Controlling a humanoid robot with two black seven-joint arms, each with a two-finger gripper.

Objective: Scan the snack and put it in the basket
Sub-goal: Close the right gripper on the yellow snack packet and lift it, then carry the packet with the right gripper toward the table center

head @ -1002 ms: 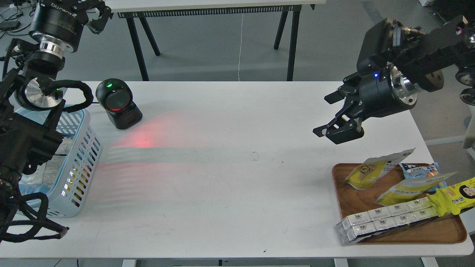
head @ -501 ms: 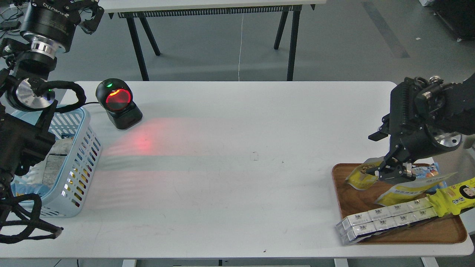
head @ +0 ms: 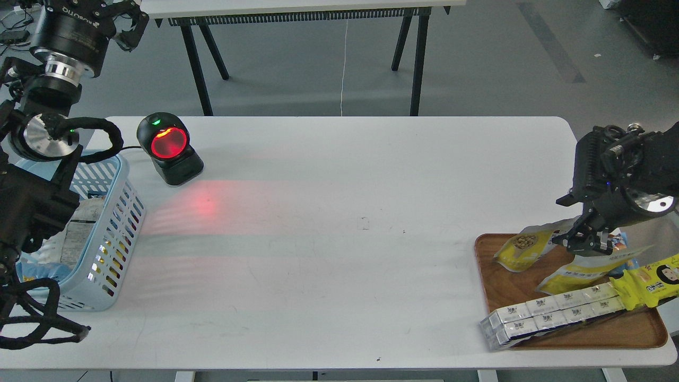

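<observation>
The snack (head: 522, 247), a small yellow and white pouch with beige beans pictured, lies tilted at the back left of a wooden tray (head: 517, 289). My right gripper (head: 582, 241) is low over the pouch's upper right end and hides its white panel. The fingers are dark and well apart, and I cannot tell if they hold the pouch. The light blue basket (head: 114, 212) stands at the table's left edge, with packets inside. My left gripper (head: 127, 21) is high at the top left, above and behind the basket, partly cut off by the view's edge.
A black scanner (head: 168, 148) glows red at the back left and casts red light on the table. The tray also holds a larger yellow pouch (head: 589, 270), a long yellow wrapper with a cartoon face (head: 650, 281), a blue packet (head: 617, 245) and a white multi-pack (head: 551, 313).
My right gripper has dropped from high above the table down to the tray, then shifted right along the snack's upper end. The left arm has barely moved.
</observation>
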